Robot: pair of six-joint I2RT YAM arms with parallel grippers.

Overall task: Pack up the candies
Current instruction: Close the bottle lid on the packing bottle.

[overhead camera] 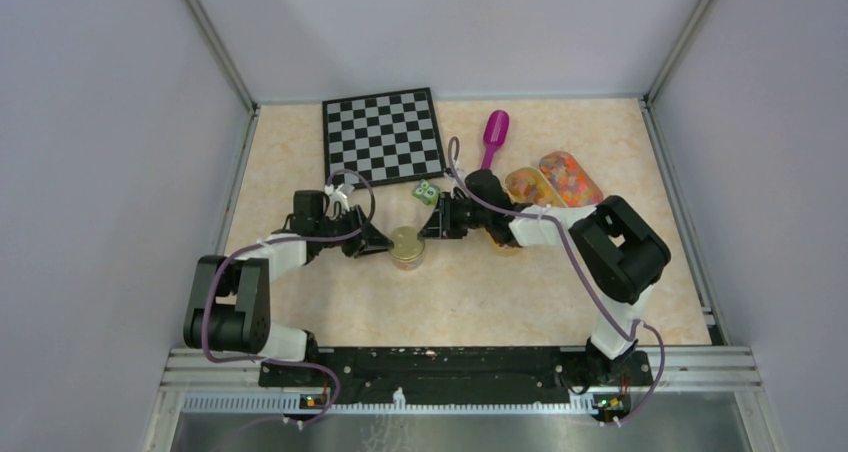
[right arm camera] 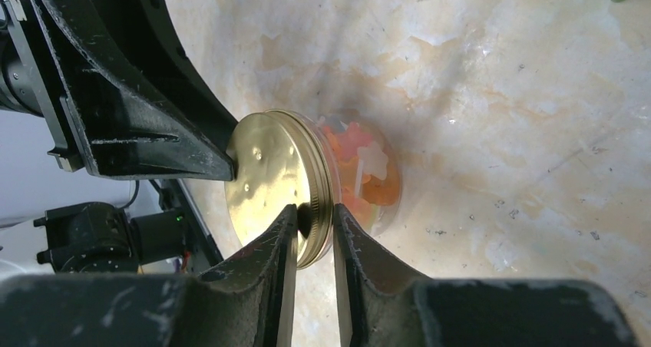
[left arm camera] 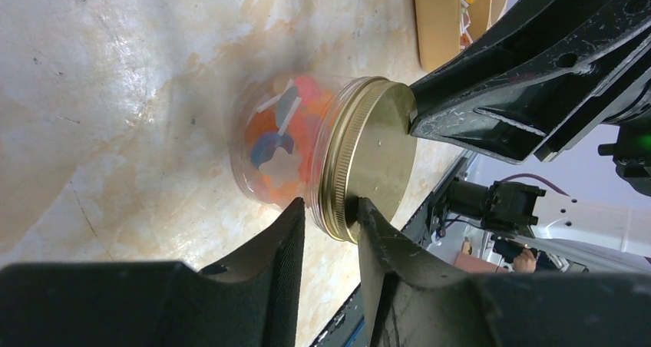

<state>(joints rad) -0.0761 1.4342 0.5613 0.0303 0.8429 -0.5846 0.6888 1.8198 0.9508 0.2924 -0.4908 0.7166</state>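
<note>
Mid-worktop, the left gripper and right gripper — jaws narrow — each straddle opposite edges of the gold lid on a jar holding the candies.

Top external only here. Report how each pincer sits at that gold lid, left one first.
Observer: The left pincer straddles the rim of the lid, one finger on its top side, one on the glass side.
Operator: Now the right.
Observer: The right pincer straddles the rim likewise, from the opposite side.
Operator: Give me the contents.
Observer: Mostly orange candies, some blue, show through the jar.
</note>
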